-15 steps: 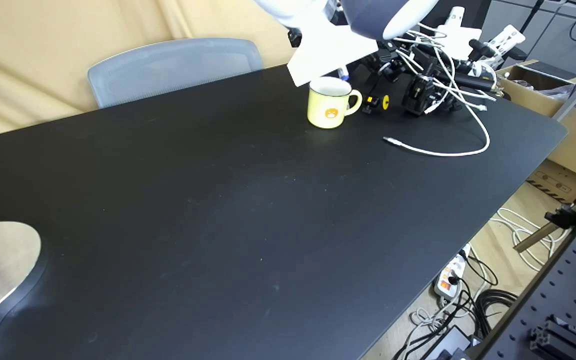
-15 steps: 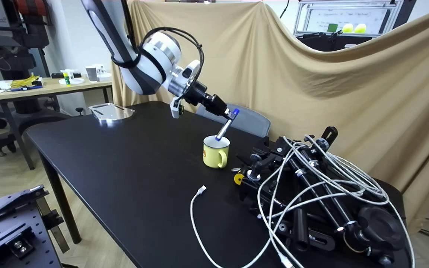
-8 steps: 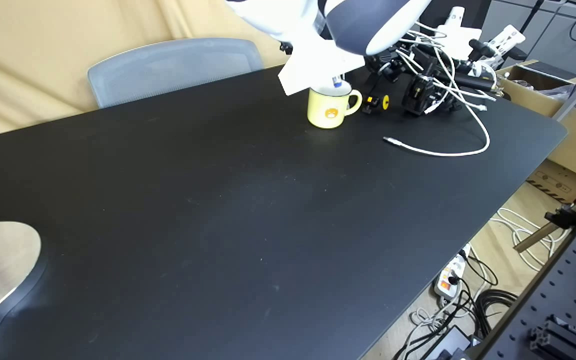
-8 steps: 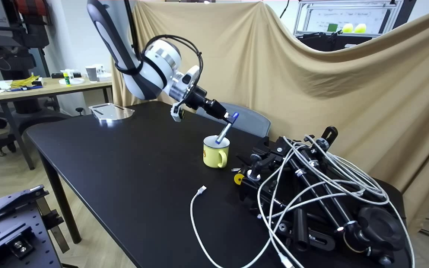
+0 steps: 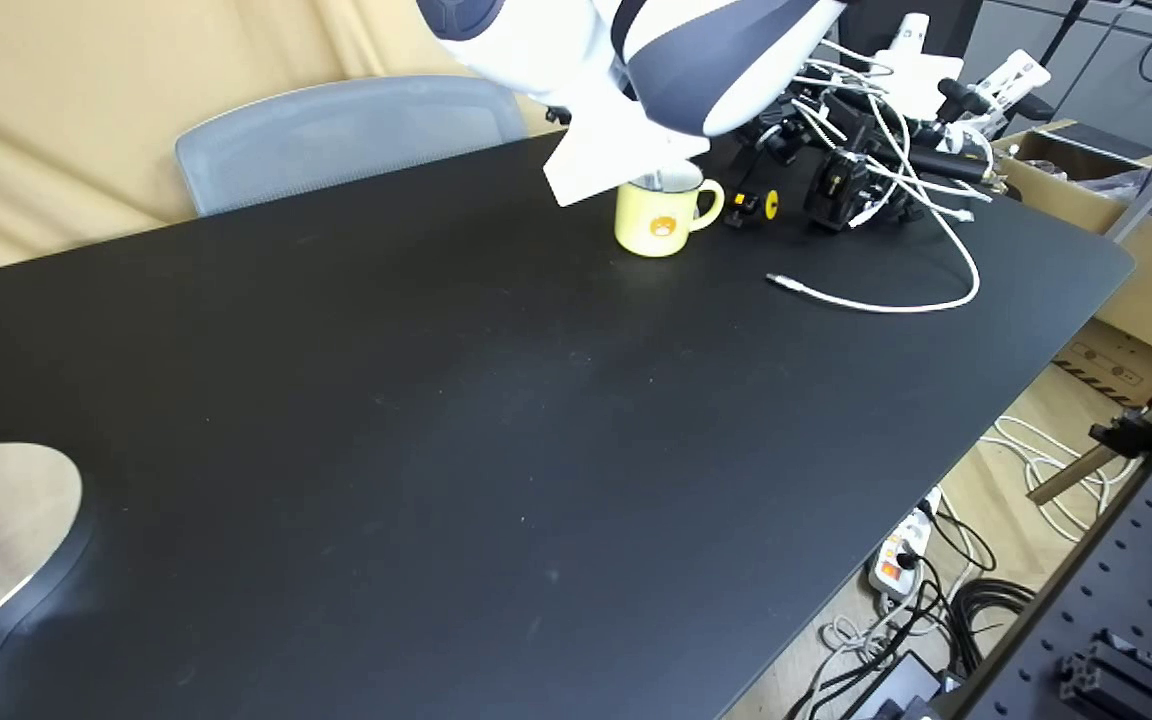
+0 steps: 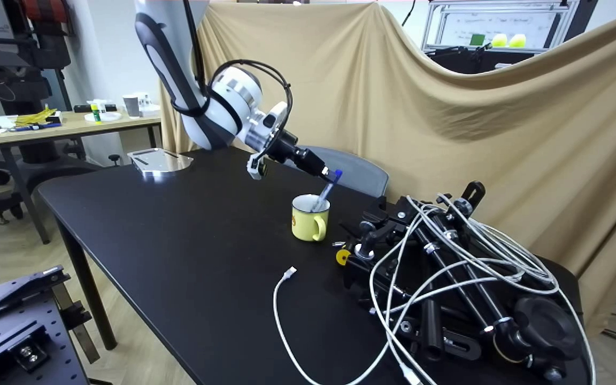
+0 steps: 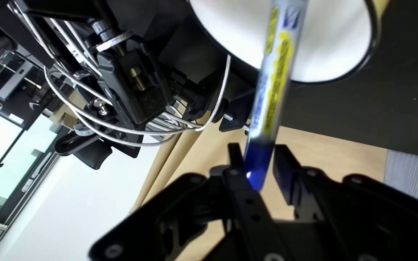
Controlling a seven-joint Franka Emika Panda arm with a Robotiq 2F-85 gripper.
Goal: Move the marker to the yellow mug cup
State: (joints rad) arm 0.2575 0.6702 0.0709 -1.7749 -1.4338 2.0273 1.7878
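Black worktop (image 6: 222, 224), entered from left to right as it stood in an exterior view. One slotted metal plate (image 6: 166, 160) lay flat near the far left end. One robot arm (image 6: 212, 115), white and dark grey, reached down from the upper left. The end of a white cable (image 6: 289, 273) lay loose on the near side. One yellow mug cup (image 6: 302, 225), dark-rimmed and white inside, stood upright, handle turned to that camera. One marker (image 6: 323, 196), pale-barrelled with a blue upper end, leaned with its lower end inside the mug, below the rim; whether it met the bottom could not be told. One claw (image 7: 258, 150) had its fingers on either side of the blue end in the wrist view; a narrow gap showed along part of one side, so whether the pinch was firm or loose could not be told. One grey chair (image 6: 364, 172) stood behind. Black clamp hardware (image 6: 469, 302), tangled in more cable, closed the list at right. Step in hand, by judgement: placing, at or near release. The next move seemed to call for parting the fingers fully, then backing straight out without dragging the marker or tipping the mug.
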